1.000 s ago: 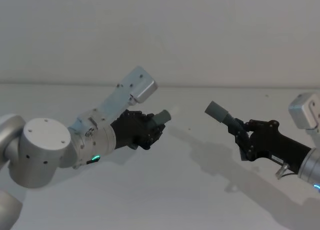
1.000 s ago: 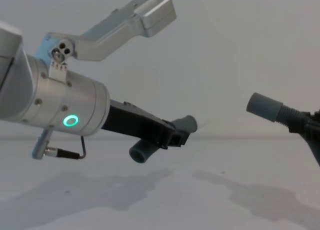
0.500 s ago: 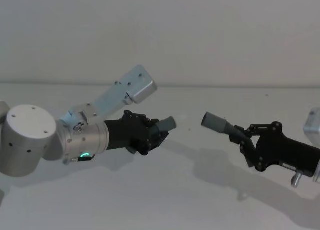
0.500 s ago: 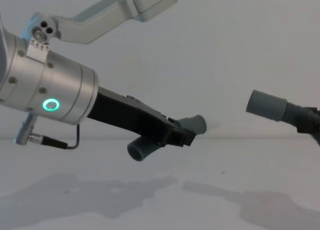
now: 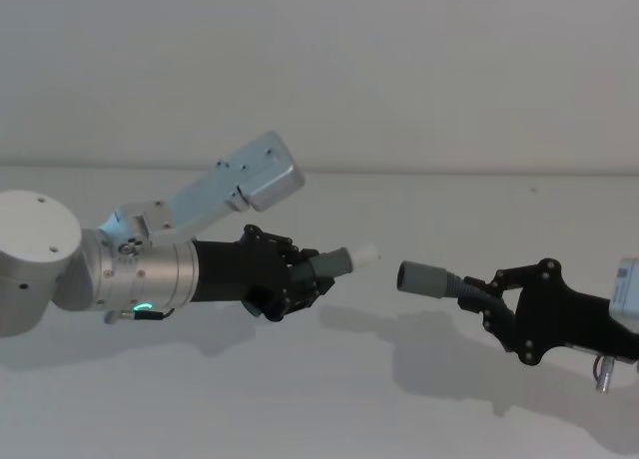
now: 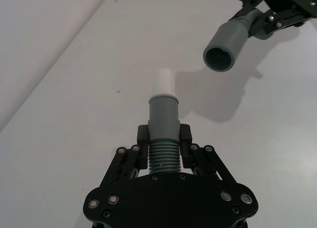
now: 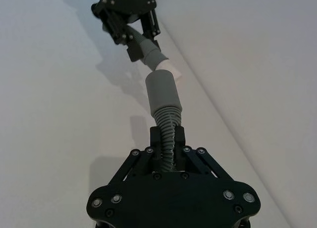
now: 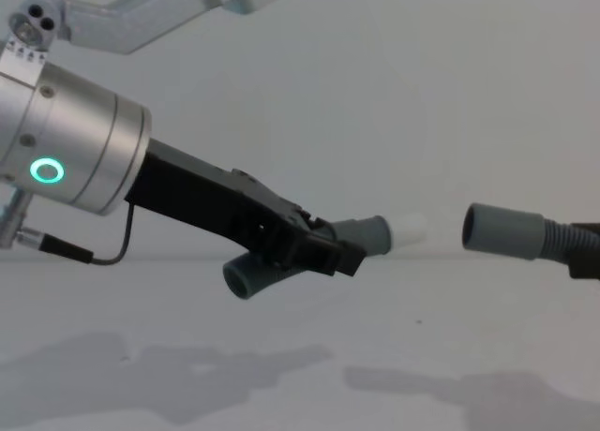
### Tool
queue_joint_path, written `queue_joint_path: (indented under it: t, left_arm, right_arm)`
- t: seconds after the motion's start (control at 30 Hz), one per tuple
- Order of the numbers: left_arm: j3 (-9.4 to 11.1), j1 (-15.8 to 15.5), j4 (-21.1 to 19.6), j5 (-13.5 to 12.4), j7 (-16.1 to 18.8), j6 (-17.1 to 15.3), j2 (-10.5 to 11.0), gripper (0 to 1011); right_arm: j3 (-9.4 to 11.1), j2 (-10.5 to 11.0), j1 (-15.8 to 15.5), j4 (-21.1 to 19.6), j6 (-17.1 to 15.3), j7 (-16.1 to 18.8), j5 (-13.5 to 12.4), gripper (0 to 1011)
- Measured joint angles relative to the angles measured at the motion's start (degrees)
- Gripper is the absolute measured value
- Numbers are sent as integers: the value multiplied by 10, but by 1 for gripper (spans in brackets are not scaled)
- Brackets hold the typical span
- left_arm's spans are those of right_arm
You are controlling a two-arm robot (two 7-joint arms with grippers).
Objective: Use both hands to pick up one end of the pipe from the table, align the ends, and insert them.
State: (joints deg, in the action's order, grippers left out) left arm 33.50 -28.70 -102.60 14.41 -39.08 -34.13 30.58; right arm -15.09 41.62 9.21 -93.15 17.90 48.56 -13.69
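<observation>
Head view, my left gripper [image 5: 305,279]: pinching the shorter pipe piece [image 5: 321,268] by its ribs, held above the table [image 5: 329,399] left of its middle.
Head view, my right gripper [image 5: 486,301]: pinching the longer pipe piece [image 5: 469,294] behind its open cuff [image 5: 423,278], above the table's right part.
Head view, change: a second ago both cuffs tilted up toward the wall; now they lie nearly level, facing each other with a gap, and the white sleeve [image 5: 364,253] shows.
Left wrist view: my fingers [image 6: 143,136] press on the ribs on both sides; the grey cuff [image 6: 163,116] and white sleeve point toward the other piece's hollow cuff mouth, apart and off to one side.
Right wrist view: my fingers [image 7: 181,139] grip the ribbed hose; its cuff nearly overlaps the white sleeve tip.
Chest view: the white sleeve sits just short of the open cuff, not touching; half a second ago the left cuff pointed higher and farther away. The short piece's other end [image 8: 242,278] hangs under my left gripper.
Surface and room: plain white table with soft shadows under both arms, against a pale grey wall [image 5: 399,70].
</observation>
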Motion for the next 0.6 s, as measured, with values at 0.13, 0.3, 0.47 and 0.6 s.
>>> queue_joint_path:
  t: [0.13,0.3,0.47,0.6]
  left_arm:
    - [2,-4,-4,7,-18,5,11,346]
    - [4,-8,-9,15,-35,11,22,346]
    - [7,-12,-12,21,-51,17,30,345]
    - [11,-16,-14,26,-63,20,35,345]
  right_arm:
    - [-3,5,1,0,13,1,10,125]
    - [-6,10,0,-4,24,-4,28,125]
    - [-7,13,-4,-9,28,-15,44,125]
    - [-8,14,-7,-13,28,-25,55,125]
